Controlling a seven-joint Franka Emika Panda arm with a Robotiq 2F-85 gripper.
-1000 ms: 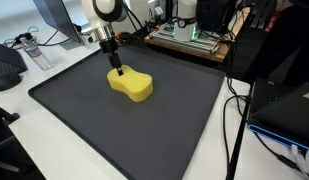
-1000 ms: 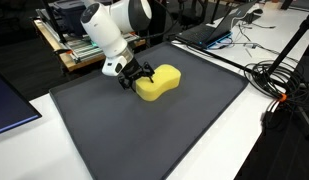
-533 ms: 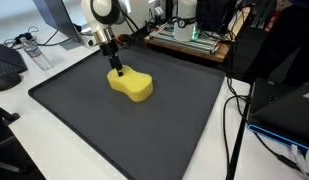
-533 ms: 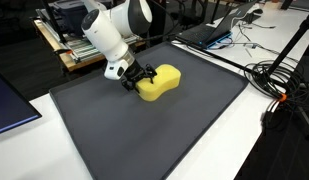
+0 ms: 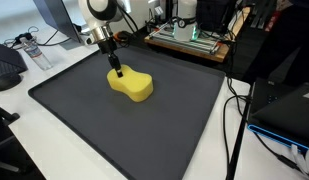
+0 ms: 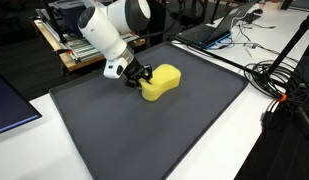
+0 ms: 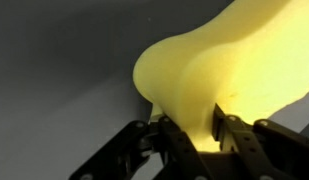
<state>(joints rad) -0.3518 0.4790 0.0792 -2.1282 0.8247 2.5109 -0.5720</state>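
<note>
A yellow peanut-shaped sponge (image 5: 131, 84) lies on the dark grey mat (image 5: 114, 130); it also shows in the other exterior view as the sponge (image 6: 162, 81) and fills the wrist view as the sponge (image 7: 209, 70). My gripper (image 5: 117, 70) stands at the sponge's end nearest the mat's far edge, coming down from above. In the wrist view the gripper (image 7: 194, 135) has its black fingers (image 7: 222, 128) pressed into the narrow end of the sponge from both sides, squeezing the foam. The gripper (image 6: 140, 80) is shut on the sponge.
The mat (image 6: 144, 140) lies on a white table. A water bottle (image 5: 29, 48) and a monitor (image 5: 56, 18) stand beyond the mat's corner. A laptop (image 6: 209, 32) and cables (image 6: 279, 80) lie to one side. An electronics rack (image 5: 189, 38) stands behind.
The jaws have closed from wide open onto the sponge's end, pinching it. The sponge has stayed in place; the arm has barely moved.
</note>
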